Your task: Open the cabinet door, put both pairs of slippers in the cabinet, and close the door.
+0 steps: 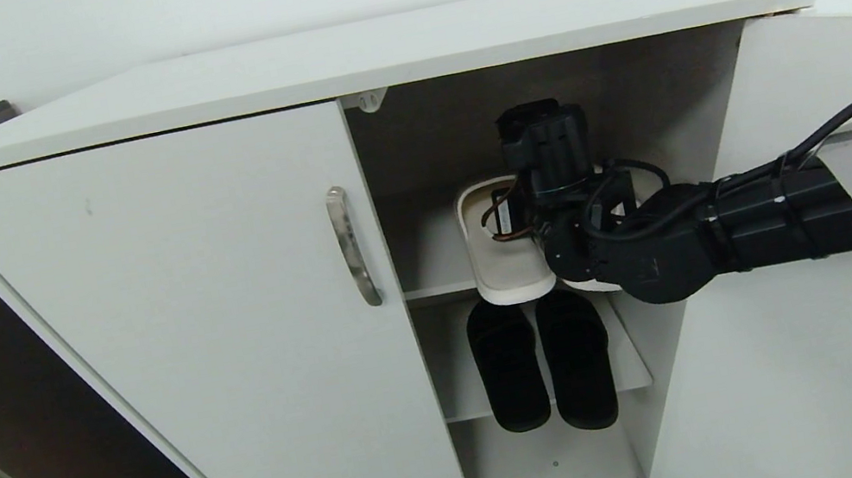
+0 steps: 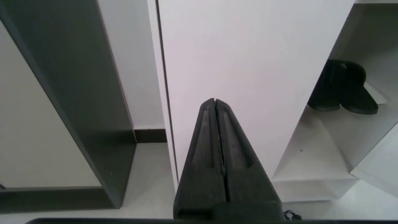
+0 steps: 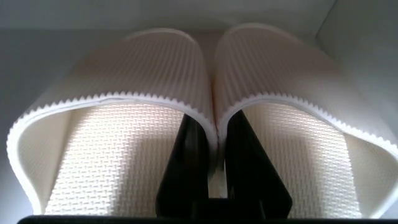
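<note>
Slippers like the white slippers (image 3: 143, 81) look like light foam. The ribbed straps are soft enough to squash, and the textured soles shouldn't be slippery, so nothing here is fragile. The obvious place to grab them is where the two straps meet in the middle. One pinch there carries both, though it probably lets them swing or sag a bit.

That's exactly what the right hand (image 3: 210, 134) is doing. It has one finger inside each slipper, with the two inner strap walls squeezed between them, so it's closed down tight on the pair. In the head view the pair (image 1: 507, 260) sits on the upper shelf (image 1: 435, 290) inside the cabinet (image 1: 359, 58), toes in, with the heels poking out over the front edge. Judging from that, they could use a nudge deeper before letting go, or the right door (image 1: 811, 381), which is swung wide open, might catch them.

The black slippers (image 1: 540, 363) are already side by side on the lower shelf (image 1: 461, 390), and their heels hang over too.

The left hand (image 2: 215, 106) has its fingers pressed flat together with nothing between them. It sits out in front of the closed left door (image 1: 185, 316), touching nothing.
</note>
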Controlling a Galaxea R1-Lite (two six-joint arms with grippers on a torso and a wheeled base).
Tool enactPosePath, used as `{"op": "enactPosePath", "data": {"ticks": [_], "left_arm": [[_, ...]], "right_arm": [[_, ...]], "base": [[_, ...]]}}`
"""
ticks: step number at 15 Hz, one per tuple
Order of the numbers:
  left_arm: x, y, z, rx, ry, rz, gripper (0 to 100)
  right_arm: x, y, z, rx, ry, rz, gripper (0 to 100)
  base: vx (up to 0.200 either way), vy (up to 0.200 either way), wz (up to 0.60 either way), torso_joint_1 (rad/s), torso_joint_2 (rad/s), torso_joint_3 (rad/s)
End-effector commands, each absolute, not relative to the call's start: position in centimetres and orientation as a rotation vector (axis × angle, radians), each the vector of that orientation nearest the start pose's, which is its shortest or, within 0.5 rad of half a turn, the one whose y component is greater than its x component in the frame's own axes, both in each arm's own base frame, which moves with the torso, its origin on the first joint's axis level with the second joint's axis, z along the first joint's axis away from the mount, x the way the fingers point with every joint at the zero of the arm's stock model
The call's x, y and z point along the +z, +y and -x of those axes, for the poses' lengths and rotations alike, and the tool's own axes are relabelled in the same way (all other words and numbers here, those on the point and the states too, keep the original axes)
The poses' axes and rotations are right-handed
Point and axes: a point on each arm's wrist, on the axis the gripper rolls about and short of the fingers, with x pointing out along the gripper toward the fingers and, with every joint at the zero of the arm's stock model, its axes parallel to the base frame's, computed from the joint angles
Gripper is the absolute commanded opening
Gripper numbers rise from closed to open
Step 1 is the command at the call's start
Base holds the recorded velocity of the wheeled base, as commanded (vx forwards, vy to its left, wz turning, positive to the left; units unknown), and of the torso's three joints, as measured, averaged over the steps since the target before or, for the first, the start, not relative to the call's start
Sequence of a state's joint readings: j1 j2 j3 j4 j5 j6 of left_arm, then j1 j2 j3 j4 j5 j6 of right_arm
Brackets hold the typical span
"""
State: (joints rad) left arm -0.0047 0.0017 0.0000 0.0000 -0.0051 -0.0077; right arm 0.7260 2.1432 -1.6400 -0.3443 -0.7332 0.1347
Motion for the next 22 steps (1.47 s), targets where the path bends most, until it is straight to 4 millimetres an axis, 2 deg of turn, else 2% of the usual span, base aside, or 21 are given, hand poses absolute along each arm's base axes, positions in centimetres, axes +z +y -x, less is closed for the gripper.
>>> {"op": "enactPosePath", "data": {"ticks": [1, 4, 5, 9, 14, 20, 21, 22], "left_arm": [[7.6, 0.0, 2.3, -0.009, 0.002, 0.008, 0], [7.6, 0.0, 2.3, -0.009, 0.002, 0.009, 0], [7.6, 0.0, 2.3, -0.009, 0.002, 0.009, 0], [7.6, 0.0, 2.3, -0.009, 0.002, 0.009, 0], [7.6, 0.0, 2.3, -0.009, 0.000, 0.009, 0], [7.6, 0.0, 2.3, -0.011, 0.002, 0.009, 0], [7.6, 0.0, 2.3, -0.011, 0.002, 0.009, 0], [7.6, 0.0, 2.3, -0.011, 0.002, 0.011, 0]], "right_arm": [[21.5, 28.7, -34.6, -0.014, 0.123, -0.024, 0], [21.4, 28.8, -34.5, -0.015, 0.126, -0.021, 0], [21.5, 28.8, -34.3, -0.012, 0.126, -0.022, 100], [21.5, 28.4, -33.8, -0.011, 0.135, -0.014, 100], [22.1, 28.1, -31.3, 0.016, 0.145, -0.004, 100], [22.8, 26.5, -24.3, 0.107, 0.143, 0.007, 100], [22.7, 26.0, -23.2, 0.124, 0.145, 0.013, 0], [22.7, 25.8, -22.2, 0.143, 0.142, 0.005, 0]], "base": [[0.000, 0.000, 0.00, 0.000, 0.00, 0.000], [0.000, 0.000, 0.00, 0.000, 0.00, 0.000], [0.000, 0.000, 0.00, 0.000, 0.00, 0.000], [0.000, 0.000, 0.00, 0.000, 0.00, 0.000], [0.000, 0.000, 0.00, 0.000, 0.00, 0.000], [0.000, 0.000, 0.00, 0.000, 0.00, 0.000], [0.000, 0.000, 0.00, 0.000, 0.00, 0.000], [0.000, 0.000, 0.00, 0.000, 0.00, 0.000]]}}
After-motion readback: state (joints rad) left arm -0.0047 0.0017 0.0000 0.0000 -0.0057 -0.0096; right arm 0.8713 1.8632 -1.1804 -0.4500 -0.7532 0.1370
